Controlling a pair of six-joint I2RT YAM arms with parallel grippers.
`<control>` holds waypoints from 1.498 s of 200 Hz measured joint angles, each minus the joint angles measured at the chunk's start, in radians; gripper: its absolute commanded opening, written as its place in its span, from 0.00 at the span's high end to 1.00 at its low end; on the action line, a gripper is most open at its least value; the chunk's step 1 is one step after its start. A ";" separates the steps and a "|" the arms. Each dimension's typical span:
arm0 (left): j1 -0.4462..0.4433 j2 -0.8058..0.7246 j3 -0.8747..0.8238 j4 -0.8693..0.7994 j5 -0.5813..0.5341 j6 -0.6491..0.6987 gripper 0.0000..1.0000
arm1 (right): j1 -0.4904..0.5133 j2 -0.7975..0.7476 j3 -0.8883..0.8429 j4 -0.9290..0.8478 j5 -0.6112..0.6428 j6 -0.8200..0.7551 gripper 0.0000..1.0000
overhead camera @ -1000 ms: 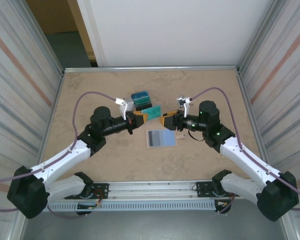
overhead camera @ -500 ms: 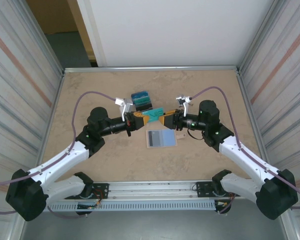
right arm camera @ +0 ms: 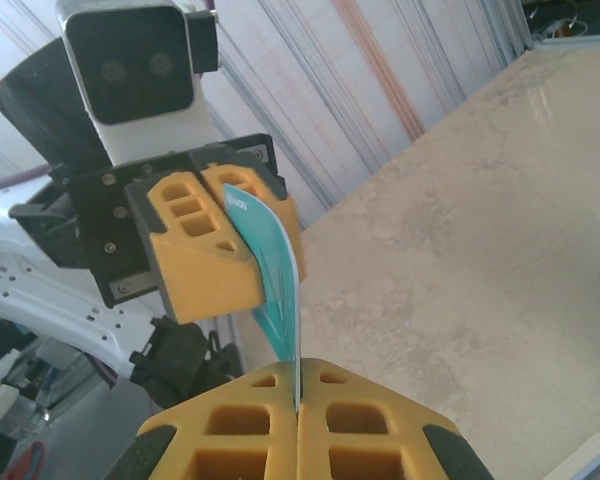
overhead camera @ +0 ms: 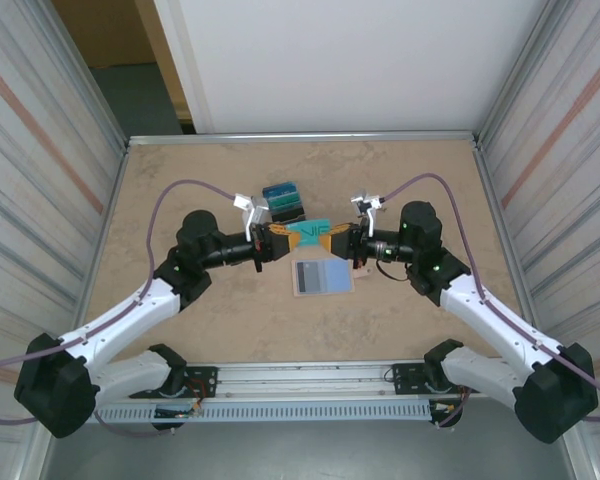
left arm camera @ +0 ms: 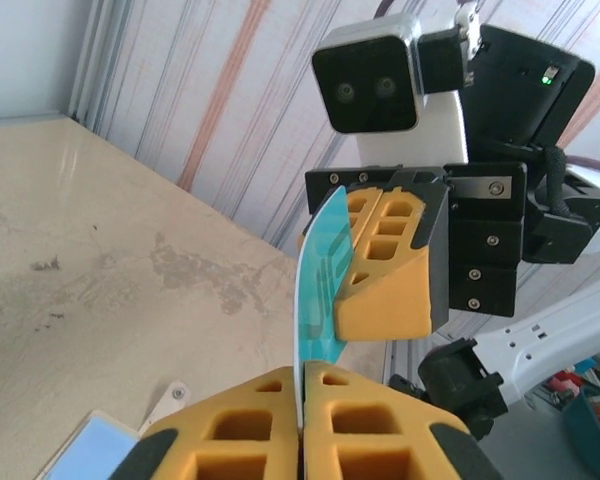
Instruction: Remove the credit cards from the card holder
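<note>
A teal credit card (overhead camera: 310, 232) hangs in the air between my two grippers, above the table's middle. My left gripper (overhead camera: 284, 239) is shut on its left end and my right gripper (overhead camera: 333, 239) is shut on its right end. In the left wrist view the teal card (left arm camera: 316, 285) rises edge-on from my orange pads (left arm camera: 370, 420) to the right gripper's pads (left arm camera: 385, 265). The right wrist view shows the teal card (right arm camera: 278, 265) bowed slightly between both sets of pads. The card holder (overhead camera: 323, 277) lies open and flat on the table just below, pale-blue lining up.
Behind the grippers, a small pile of blue and dark cards (overhead camera: 283, 199) lies on the table. Striped walls (overhead camera: 50, 170) close in both sides, and a white panel (overhead camera: 330, 60) stands at the back. The card holder's tan tab (left arm camera: 170, 396) lies on the tabletop.
My right gripper has moved in and shut on the free end of the teal card that the left gripper was holding. The card now spans level between both.
</note>
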 measured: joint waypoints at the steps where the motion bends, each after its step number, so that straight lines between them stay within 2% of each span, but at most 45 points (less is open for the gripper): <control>1: 0.000 0.000 0.003 -0.008 0.000 0.009 0.63 | 0.000 -0.001 0.000 -0.001 0.000 -0.001 1.00; 19: 0.000 0.000 0.051 -0.116 0.011 0.061 0.37 | 0.006 -0.026 0.001 -0.031 0.002 -0.023 1.00; 39: 0.000 0.000 0.134 -0.249 0.018 0.140 0.23 | 0.008 -0.033 0.010 -0.071 0.005 -0.045 1.00; 73: 0.000 0.012 0.290 -0.468 0.027 0.277 0.15 | 0.013 -0.033 0.017 -0.127 0.006 -0.074 1.00; 99: 0.000 0.052 0.376 -0.590 0.045 0.370 0.14 | 0.019 -0.030 0.019 -0.149 0.005 -0.090 1.00; 136: -0.008 0.097 0.405 -0.682 0.042 0.449 0.15 | 0.032 -0.021 0.031 -0.169 0.005 -0.098 1.00; 152: -0.015 0.117 0.423 -0.721 0.035 0.478 0.18 | 0.033 -0.019 0.040 -0.175 0.005 -0.104 1.00; 188: -0.018 0.148 0.465 -0.782 0.023 0.555 0.45 | 0.038 -0.008 0.053 -0.182 0.001 -0.121 1.00; 207: -0.018 0.163 0.491 -0.812 0.018 0.602 0.55 | 0.040 0.012 0.054 -0.187 0.001 -0.124 1.00; 232: -0.018 0.195 0.536 -0.864 0.022 0.665 0.63 | 0.041 0.024 0.059 -0.199 -0.002 -0.127 1.00; 274: -0.018 0.251 0.585 -0.937 0.028 0.746 0.64 | 0.043 0.026 0.064 -0.208 -0.003 -0.131 1.00; 299: -0.018 0.272 0.595 -0.968 0.029 0.780 0.79 | 0.045 0.026 0.064 -0.212 -0.001 -0.141 1.00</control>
